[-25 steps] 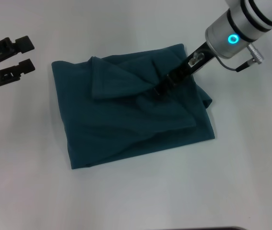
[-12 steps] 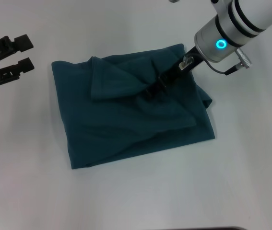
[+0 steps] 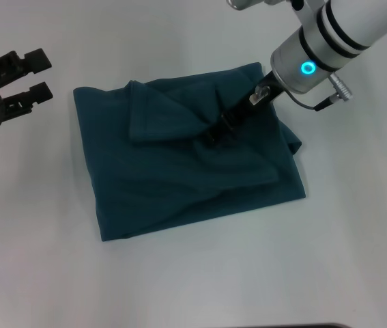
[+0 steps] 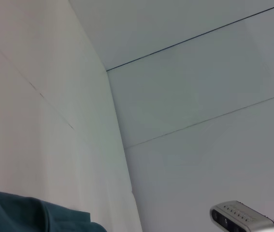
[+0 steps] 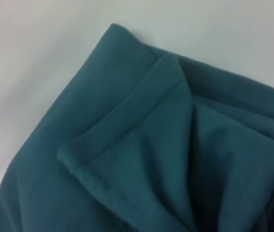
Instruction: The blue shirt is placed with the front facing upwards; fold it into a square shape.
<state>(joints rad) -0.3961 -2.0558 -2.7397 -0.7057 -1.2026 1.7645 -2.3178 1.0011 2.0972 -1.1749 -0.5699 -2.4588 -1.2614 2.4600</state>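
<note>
The blue shirt (image 3: 186, 164) lies on the white table as a rumpled, roughly rectangular bundle, with a folded flap near its far left part. No lettering or collar shows. My right gripper (image 3: 212, 134) reaches down from the far right onto the middle of the shirt, its dark fingers part open and down at a fold of cloth. The right wrist view shows the shirt (image 5: 151, 159) close up, with a hemmed edge folded over. My left gripper (image 3: 39, 75) hangs open and empty over the bare table, left of the shirt. A corner of the shirt (image 4: 30, 215) shows in the left wrist view.
The white table (image 3: 193, 280) spreads all around the shirt. A small grey device (image 4: 243, 218) shows in the left wrist view against pale walls.
My right gripper has slid leftward across the shirt toward its middle, and the arm has swung further in. The shirt's outline stays about the same. The left arm has barely moved.
</note>
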